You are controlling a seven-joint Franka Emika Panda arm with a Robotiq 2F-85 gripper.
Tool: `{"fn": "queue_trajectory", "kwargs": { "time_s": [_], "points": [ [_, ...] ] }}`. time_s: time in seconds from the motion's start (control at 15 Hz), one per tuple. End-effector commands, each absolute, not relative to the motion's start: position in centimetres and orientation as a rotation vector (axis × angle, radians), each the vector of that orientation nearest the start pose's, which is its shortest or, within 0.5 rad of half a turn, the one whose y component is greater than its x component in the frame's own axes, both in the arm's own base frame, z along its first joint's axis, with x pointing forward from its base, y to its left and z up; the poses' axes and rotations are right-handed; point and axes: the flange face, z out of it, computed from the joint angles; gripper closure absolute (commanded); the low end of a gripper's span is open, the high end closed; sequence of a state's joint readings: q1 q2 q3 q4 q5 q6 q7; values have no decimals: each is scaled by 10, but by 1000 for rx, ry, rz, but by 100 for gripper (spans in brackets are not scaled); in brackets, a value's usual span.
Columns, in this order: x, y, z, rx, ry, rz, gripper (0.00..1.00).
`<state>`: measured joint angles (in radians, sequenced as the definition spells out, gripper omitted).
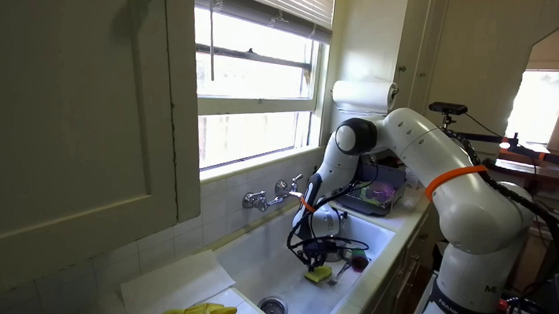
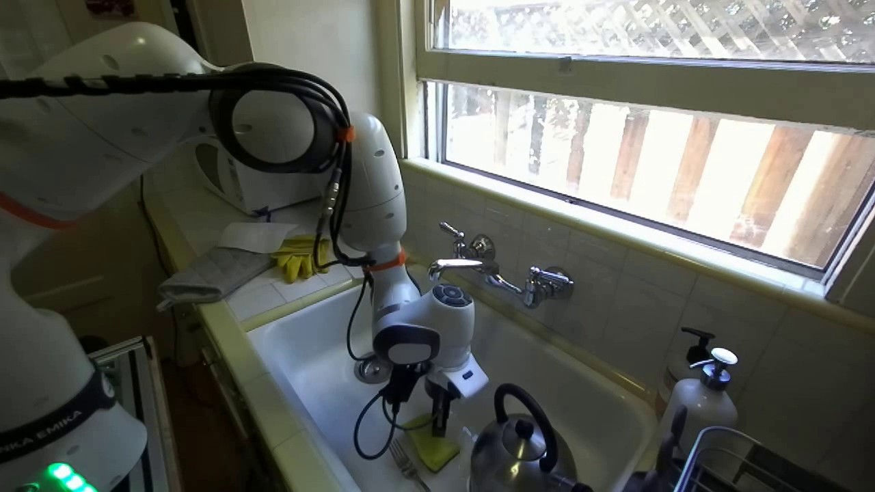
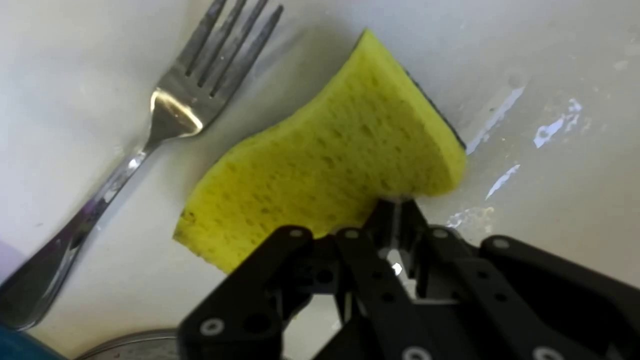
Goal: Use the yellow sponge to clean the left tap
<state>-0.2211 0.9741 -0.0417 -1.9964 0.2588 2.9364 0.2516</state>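
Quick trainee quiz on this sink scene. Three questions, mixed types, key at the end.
1. What piece of cutlery lies beside the sponge?
2. True or false: the kettle is inside the sink.
3. How many taps does the faucet have? A one; B two; C three.

Key: 1 a fork; 2 true; 3 B.

A: Wrist view, centre: sponge [image 3: 320, 155], matt, pitted. Fork [image 3: 176, 102], upper left?

B: Smooth, glossy metal. Sink [image 3: 565, 210], right of frame: smooth, glossy.

A: In an exterior view, kettle [image 2: 509, 456], lower centre?

B: Metal, soft sheen. Left tap [image 2: 459, 244], mid-frame: shiny chrome.
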Motion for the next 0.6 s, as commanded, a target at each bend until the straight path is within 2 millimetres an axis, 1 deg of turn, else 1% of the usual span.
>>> {"fn": "queue_trajectory", "kwargs": {
  "time_s": [0.0,0.07,0.13,0.2,0.27,0.33,0.4,0.53],
  "points": [
    [506,-162,-34,-2886,1142,96,98],
    [505,-164,-31,-2892,1151,88,98],
    [502,-165,-28,-2889,1179,87,84],
    [499,-168,-24,-2876,1231,82,68],
    [497,-171,-21,-2849,1294,78,62],
    [492,-172,-18,-2823,1346,91,53],
    [488,-173,-17,-2798,1401,102,46],
    [482,-175,-17,-2783,1458,115,31]
  ]
}}
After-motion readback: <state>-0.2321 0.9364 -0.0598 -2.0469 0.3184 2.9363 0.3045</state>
